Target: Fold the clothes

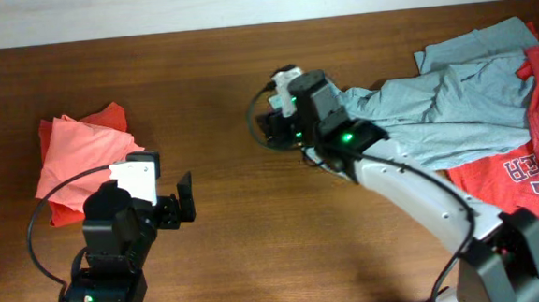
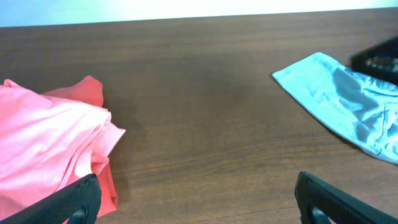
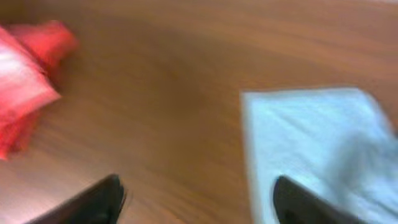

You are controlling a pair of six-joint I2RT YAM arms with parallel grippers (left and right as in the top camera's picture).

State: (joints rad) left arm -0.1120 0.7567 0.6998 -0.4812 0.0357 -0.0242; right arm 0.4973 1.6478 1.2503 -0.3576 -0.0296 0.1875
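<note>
The right pincer (image 3: 198, 200) stands with its jaws wide and holds nothing. The left pincer (image 2: 199, 202) is also wide and empty. The brown wooden table (image 1: 199, 71) carries all garments. The pale grey-blue cotton T-shirt (image 1: 455, 112) lies spread at the right, one corner just beside the right pincer. The red T-shirt with white lettering (image 1: 525, 187) touches its lower edge. The folded salmon-pink T-shirt (image 1: 77, 153) lies at the left, near the left pincer.
</note>
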